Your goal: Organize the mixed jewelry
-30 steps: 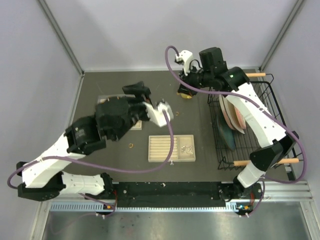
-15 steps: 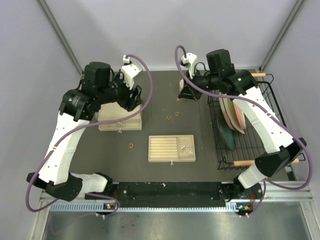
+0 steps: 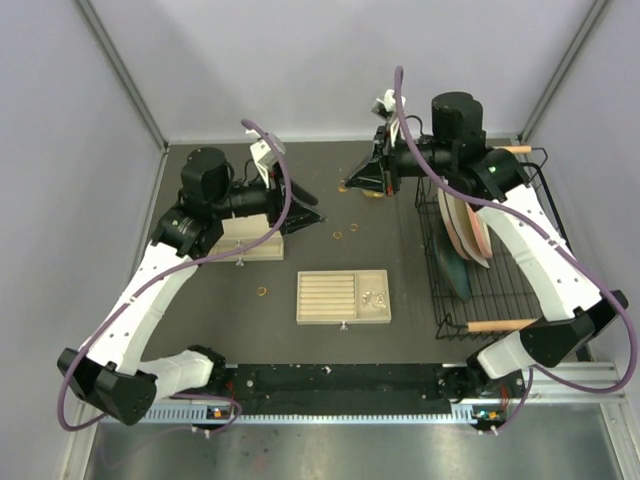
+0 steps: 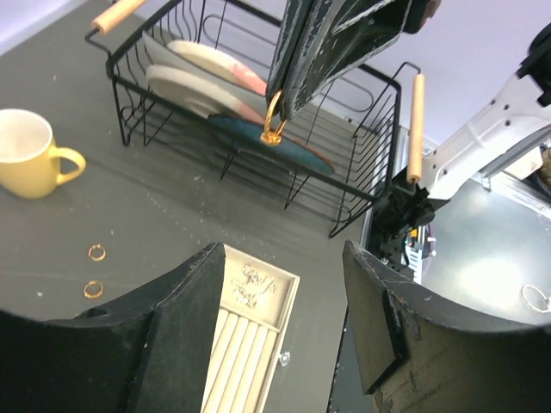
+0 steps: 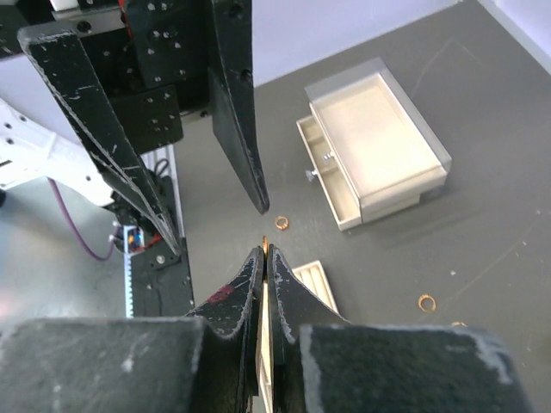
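Jewelry is mostly unsorted: only the silvery cluster (image 3: pixel 375 296) lies in the tray (image 3: pixel 322 296), in its right-hand compartment, and no ring can be made out in the slotted part beside it. One gold ring (image 4: pixel 274 129) is off the table (image 3: pixel 230 320), pinched at the tips of the right gripper (image 3: pixel 348 184), whose jaws are closed on it. The right wrist view shows it edge-on as a thin gold line between the fingers. That gripper hangs over the far middle of the table, near the yellow mug (image 4: pixel 30 155). The left gripper (image 3: pixel 318 208) faces it with jaws spread wide and nothing between them; whether a handover is meant cannot be told. Three more rings (image 3: pixel 338 236) lie loose: a pair close together between the grippers and the tray, and a single one (image 3: pixel 262 292) just left of the tray, in front of the drawer box (image 3: pixel 245 240). By my reckoning the job is early, with the held ring and those three left to place. The rings are small plain hoops, gold to copper in colour. The cluster is a glittery tangle whose pieces are too small to tell apart.
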### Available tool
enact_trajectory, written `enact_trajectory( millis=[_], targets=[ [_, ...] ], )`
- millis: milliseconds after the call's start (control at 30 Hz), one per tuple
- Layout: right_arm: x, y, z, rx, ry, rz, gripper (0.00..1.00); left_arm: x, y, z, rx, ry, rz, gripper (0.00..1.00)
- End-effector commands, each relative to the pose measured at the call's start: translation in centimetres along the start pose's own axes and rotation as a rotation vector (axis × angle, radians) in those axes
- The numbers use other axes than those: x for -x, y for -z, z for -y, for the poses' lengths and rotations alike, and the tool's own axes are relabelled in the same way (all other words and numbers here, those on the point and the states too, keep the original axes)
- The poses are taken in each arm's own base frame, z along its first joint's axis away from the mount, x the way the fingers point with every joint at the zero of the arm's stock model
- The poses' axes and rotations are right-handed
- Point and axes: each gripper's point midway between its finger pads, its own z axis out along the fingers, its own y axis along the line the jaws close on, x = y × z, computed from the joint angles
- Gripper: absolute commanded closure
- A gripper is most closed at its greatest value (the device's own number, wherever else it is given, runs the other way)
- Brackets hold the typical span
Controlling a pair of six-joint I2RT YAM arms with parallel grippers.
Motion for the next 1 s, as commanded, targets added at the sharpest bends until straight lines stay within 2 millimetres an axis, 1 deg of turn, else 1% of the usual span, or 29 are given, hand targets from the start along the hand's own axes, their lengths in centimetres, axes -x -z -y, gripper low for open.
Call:
enact_trajectory(
  millis=[0,100,200,367,433,467,633,733,900,967],
  targets=[
    [3.0,0.6,-1.7,0.066,0.013,0.105,1.0,4.1,0.7,2.5,-0.085,-0.057,0.144,0.38],
    [3.5,0.4,-1.9,0.095,-0.006,0.118,1.0,4.9,0.8,2.5,-0.076,-0.047,0.17,0.38],
    [4.0,0.1,-2.4,0.14,-0.029,0.124,1.0,4.9,0.7,2.5,-0.076,-0.008,0.184,0.39],
    [3.9,-0.6,-2.8,0.192,-0.069,0.119,1.0,4.8,0.5,1.9,-0.056,0.012,0.189,0.42],
    [4.0,-0.8,-2.9,0.194,-0.066,0.121,1.0,4.8,0.4,2.0,-0.066,0.028,0.187,0.44],
    [4.1,-0.9,-2.9,0.196,-0.066,0.122,1.0,5.4,0.3,2.2,-0.08,0.011,0.205,0.45],
    [4.0,-1.6,-3.2,0.205,-0.071,0.113,1.0,6.0,0.3,2.3,-0.09,0.013,0.214,0.5],
    [4.1,-1.8,-3.3,0.216,-0.068,0.113,1.0,5.9,0.1,2.1,-0.087,0.013,0.211,0.53],
    [4.1,-1.9,-3.7,0.231,-0.068,0.112,1.0,5.7,-0.2,1.5,-0.079,0.023,0.205,0.54],
    [4.1,-2.0,-3.8,0.233,-0.069,0.11,1.0,5.9,-0.2,1.5,-0.08,0.021,0.209,0.57]
  ],
)
